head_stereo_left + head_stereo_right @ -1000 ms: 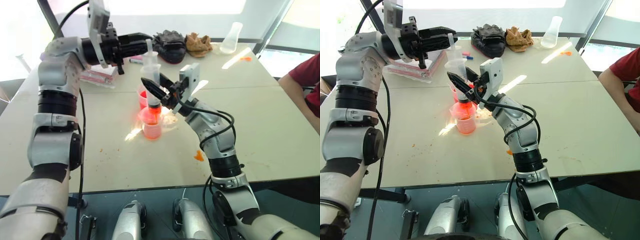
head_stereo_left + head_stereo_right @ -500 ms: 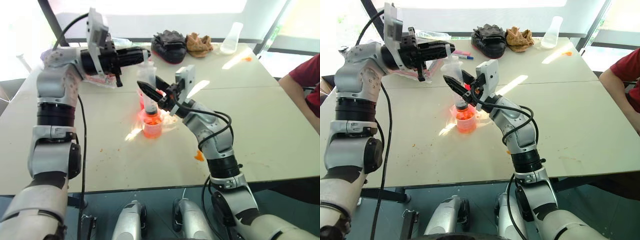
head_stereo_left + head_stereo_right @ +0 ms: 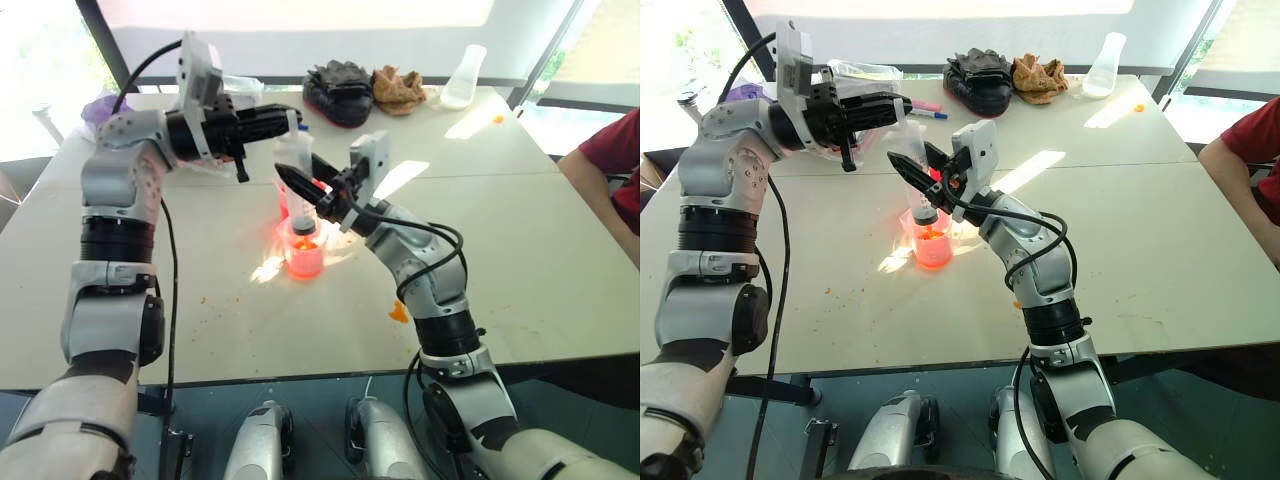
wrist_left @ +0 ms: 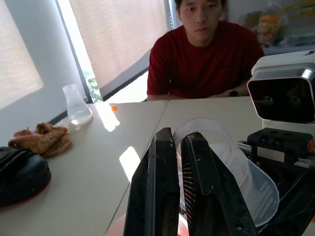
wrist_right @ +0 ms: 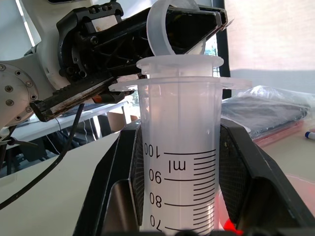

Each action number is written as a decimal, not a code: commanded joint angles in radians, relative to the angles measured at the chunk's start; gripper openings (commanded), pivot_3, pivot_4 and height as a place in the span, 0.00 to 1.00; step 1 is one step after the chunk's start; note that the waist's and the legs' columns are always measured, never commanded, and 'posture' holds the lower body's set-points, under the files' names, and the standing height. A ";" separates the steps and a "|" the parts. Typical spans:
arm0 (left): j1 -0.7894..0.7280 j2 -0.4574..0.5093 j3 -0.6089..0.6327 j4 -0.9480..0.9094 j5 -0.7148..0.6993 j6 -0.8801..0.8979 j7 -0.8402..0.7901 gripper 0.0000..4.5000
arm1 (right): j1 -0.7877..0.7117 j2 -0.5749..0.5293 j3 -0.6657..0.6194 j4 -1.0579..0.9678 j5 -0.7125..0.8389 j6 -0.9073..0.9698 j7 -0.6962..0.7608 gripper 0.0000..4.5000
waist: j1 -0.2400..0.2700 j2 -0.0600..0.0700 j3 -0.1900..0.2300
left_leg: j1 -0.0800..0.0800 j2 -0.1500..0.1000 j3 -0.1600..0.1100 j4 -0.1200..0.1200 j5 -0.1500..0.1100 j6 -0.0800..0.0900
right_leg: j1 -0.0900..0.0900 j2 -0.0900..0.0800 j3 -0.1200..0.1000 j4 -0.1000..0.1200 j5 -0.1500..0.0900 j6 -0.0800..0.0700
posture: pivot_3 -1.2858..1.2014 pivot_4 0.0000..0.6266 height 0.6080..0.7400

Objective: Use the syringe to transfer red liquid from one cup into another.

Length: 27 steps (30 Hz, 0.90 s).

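Right gripper (image 5: pixel 179 162) clamps large clear graduated syringe (image 5: pixel 179 147); left gripper (image 4: pixel 179 191) pinches its ring-shaped plunger top (image 5: pixel 160 29); head view: tip in small pinkish cup (image 3: pixel 304 255).

Graduated scale on the syringe (image 5: pixel 179 162) barrel, between the right claw (image 5: pixel 179 196) fingers: "100", "ml", "90", "80", "70".

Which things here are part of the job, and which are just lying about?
In use: large clear graduated plastic syringe; clear plastic cup of red liquid.
Lying about: black gloves; crumpled brown cloth; clear conical flask.
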State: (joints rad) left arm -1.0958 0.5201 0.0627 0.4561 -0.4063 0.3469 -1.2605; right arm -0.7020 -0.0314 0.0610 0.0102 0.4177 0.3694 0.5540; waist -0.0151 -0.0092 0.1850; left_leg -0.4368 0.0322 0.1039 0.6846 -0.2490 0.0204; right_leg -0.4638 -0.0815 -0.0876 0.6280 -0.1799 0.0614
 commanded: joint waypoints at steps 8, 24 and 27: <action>0.024 0.117 0.104 -0.063 -0.095 0.172 0.043 0.49 | -0.102 0.005 -0.055 -0.136 0.053 -0.021 -0.031 0.32 | -0.005 0.000 0.000 | 0.000 0.000 0.000 0.000 0.000 0.000 | 0.000 0.000 0.000 0.000 0.000 0.000 | 0.52 0.24 1.00; 0.617 0.128 0.315 -0.669 -0.193 0.322 0.468 0.49 | -0.479 -0.431 -0.388 0.315 0.342 0.991 -0.322 0.32 | -0.001 -0.001 0.000 | 0.000 0.000 0.000 -0.001 -0.001 0.002 | 0.002 -0.005 -0.001 -0.005 -0.002 -0.004 | 0.52 0.24 1.00; 0.697 0.099 0.324 -0.720 -0.179 0.302 0.536 0.49 | -0.461 -0.464 -0.339 0.404 0.309 1.077 -0.281 0.32 | -0.006 0.000 0.000 | 0.001 0.000 0.001 -0.003 -0.001 0.002 | 0.001 -0.004 0.000 -0.006 0.000 -0.001 | 0.52 0.24 1.00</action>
State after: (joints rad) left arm -0.4226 0.6189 0.3479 -0.2263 -0.5853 0.6660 -0.7638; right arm -1.1455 -0.4743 -0.2887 0.4028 0.7348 1.4039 0.2469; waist -0.0209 -0.0087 0.1852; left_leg -0.4361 0.0325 0.1056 0.6812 -0.2504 0.0228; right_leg -0.4628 -0.0846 -0.0869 0.6223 -0.1799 0.0607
